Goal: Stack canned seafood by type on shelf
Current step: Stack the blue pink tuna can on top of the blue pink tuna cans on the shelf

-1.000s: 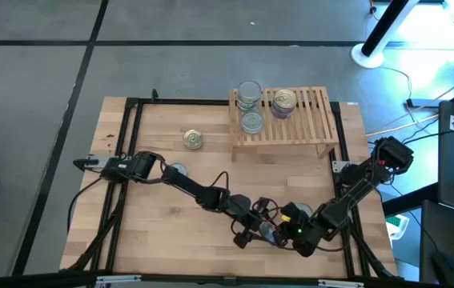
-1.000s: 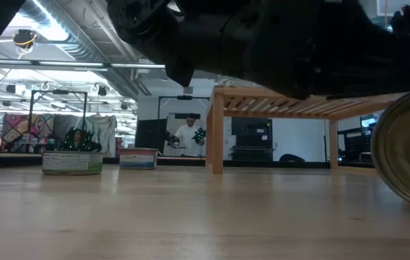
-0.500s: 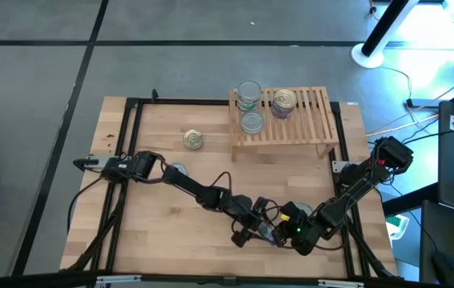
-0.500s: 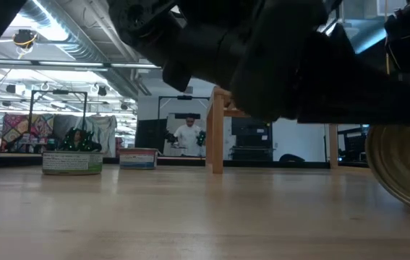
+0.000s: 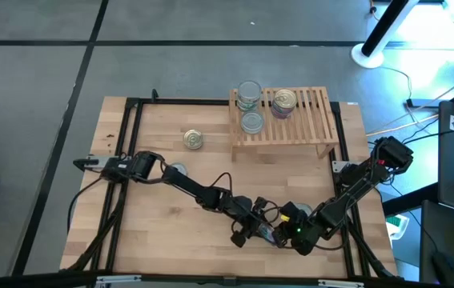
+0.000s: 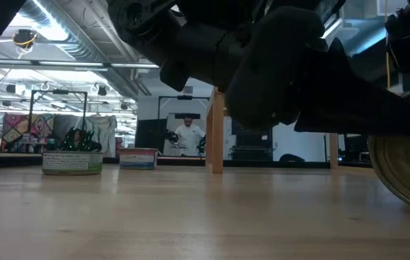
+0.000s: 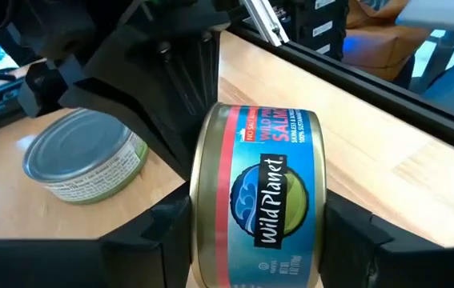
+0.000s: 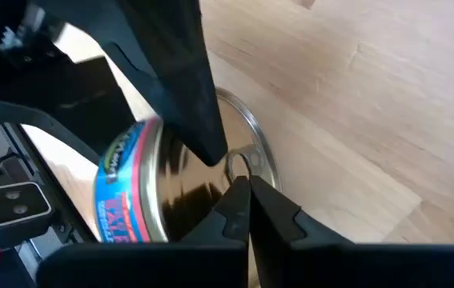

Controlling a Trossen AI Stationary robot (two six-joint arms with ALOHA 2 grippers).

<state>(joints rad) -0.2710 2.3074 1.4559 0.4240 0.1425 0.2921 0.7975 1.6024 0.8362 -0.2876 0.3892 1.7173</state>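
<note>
Toward the table's (image 5: 154, 232) left edge we see a lone silver-topped tin (image 5: 177, 170) beside the left arm, and farther back a gold-topped tin (image 5: 193, 140) standing alone on the planks. Moving right, near the front edge at the middle, our left gripper (image 5: 252, 230) straddles a salmon can (image 7: 259, 200) that lies on its side; the wrist view shows a dark finger on each side of the label, close to the rims, though we cannot tell whether they already press it. Just beside it the right gripper (image 8: 248, 190) has its fingers together, tips resting at the can's gold pull-ring end. Another tin (image 7: 82, 154) stands upright near it. At the back edge, right of centre, the shelf (image 5: 307, 128) carries two silver-topped tins (image 5: 249, 96) and a gold-topped stack (image 5: 283, 102).

Our worry is the can's posture: on its side it can roll or squirt out if the fingers close off-centre. The right gripper's tips sit so close that lifting could knock them, and a tilted can would stack badly on the gold-topped stack.
</note>
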